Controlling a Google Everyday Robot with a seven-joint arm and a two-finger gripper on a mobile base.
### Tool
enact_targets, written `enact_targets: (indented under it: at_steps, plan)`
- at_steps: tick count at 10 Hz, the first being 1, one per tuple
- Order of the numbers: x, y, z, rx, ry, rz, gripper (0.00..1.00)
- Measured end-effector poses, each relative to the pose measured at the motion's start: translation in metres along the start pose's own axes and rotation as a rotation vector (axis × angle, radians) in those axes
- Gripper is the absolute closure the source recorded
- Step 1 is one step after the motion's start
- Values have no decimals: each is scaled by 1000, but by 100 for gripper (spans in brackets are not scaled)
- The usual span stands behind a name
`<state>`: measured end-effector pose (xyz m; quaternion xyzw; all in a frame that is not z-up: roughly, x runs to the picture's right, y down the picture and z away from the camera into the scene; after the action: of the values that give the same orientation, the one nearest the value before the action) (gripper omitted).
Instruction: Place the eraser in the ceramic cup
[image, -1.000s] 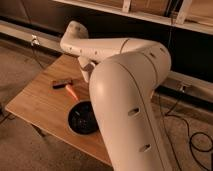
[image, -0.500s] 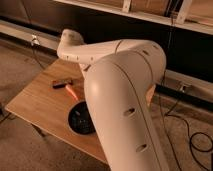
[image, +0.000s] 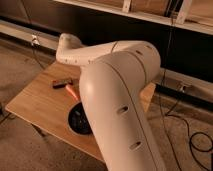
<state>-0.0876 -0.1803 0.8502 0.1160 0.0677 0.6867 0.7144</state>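
Wooden table (image: 40, 107) holds the ceramic cup (image: 78, 121); the claw is hidden.

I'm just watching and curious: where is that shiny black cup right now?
The ceramic cup sits on the wooden table toward its front edge, partly hidden by the robot's white arm, just below the orange-red stick. The gripper is not in view.

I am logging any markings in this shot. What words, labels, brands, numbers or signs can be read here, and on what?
None can be read.
Robot arm: plain white shell, no lettering shows.
Ceramic cup: glossy black, no label shows.
Small dark bar and orange-red stick on the wooden table: no markings show.
Claw: out of view, hidden behind the arm; the eraser is not visible either.
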Motion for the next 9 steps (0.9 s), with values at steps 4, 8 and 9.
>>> enact_targets:
  at_steps: [4,8,9]
  plan:
    - [-14,-1,-5,32,-44,24,100]
    - [-17,-13,-2,60,-58,44,100]
    - [-18,-13,-2,60,-58,44,100]
